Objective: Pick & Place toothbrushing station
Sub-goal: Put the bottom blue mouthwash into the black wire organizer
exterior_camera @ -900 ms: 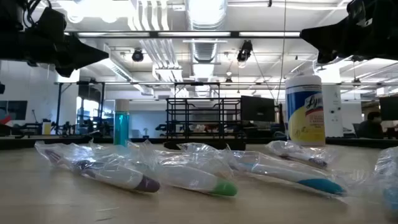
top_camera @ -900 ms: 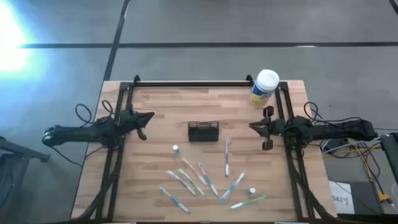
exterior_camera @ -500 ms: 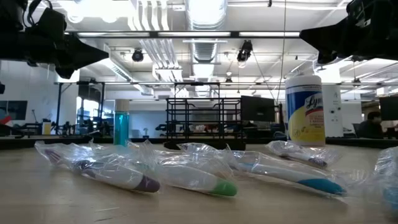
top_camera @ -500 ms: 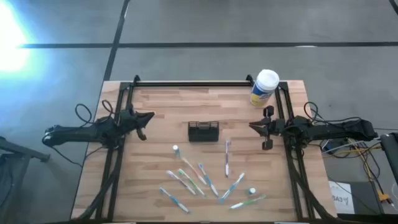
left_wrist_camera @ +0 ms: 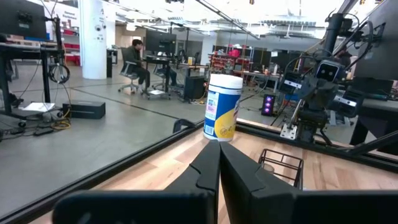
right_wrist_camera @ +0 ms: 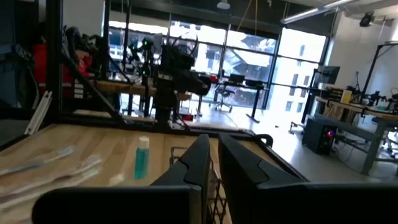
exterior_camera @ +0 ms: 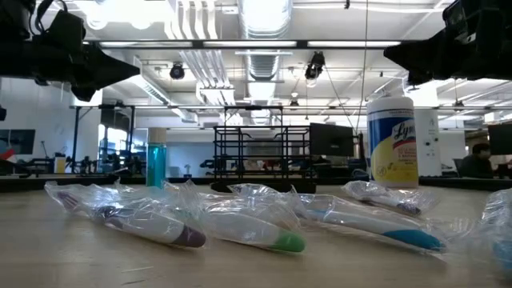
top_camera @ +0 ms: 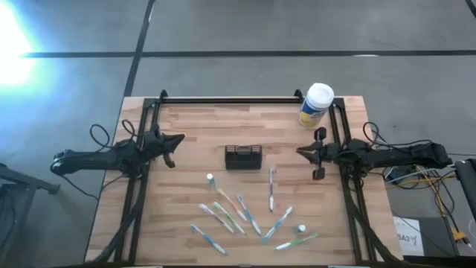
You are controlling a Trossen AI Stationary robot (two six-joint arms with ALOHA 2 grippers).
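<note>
The toothbrushing station [top_camera: 244, 157], a small black slotted box, stands on its base in the middle of the wooden table [top_camera: 201, 119]. It also shows in the low view [exterior_camera: 260, 152], the left wrist view [left_wrist_camera: 281, 165] and the right wrist view [right_wrist_camera: 181, 157]. My left gripper [top_camera: 181, 138] hovers shut to the station's left, above the table, pointing level toward it. My right gripper [top_camera: 300, 152] hovers shut to the station's right, also pointing at it. Neither holds anything.
A yellow canister with a white cap [top_camera: 316, 104] stands at the far right corner. Several wrapped toothbrushes [top_camera: 242, 212] lie spread on the near half of the table, with two small tubes [top_camera: 210, 179] [top_camera: 301, 229] among them. A black frame rail [top_camera: 230, 100] runs along the far edge.
</note>
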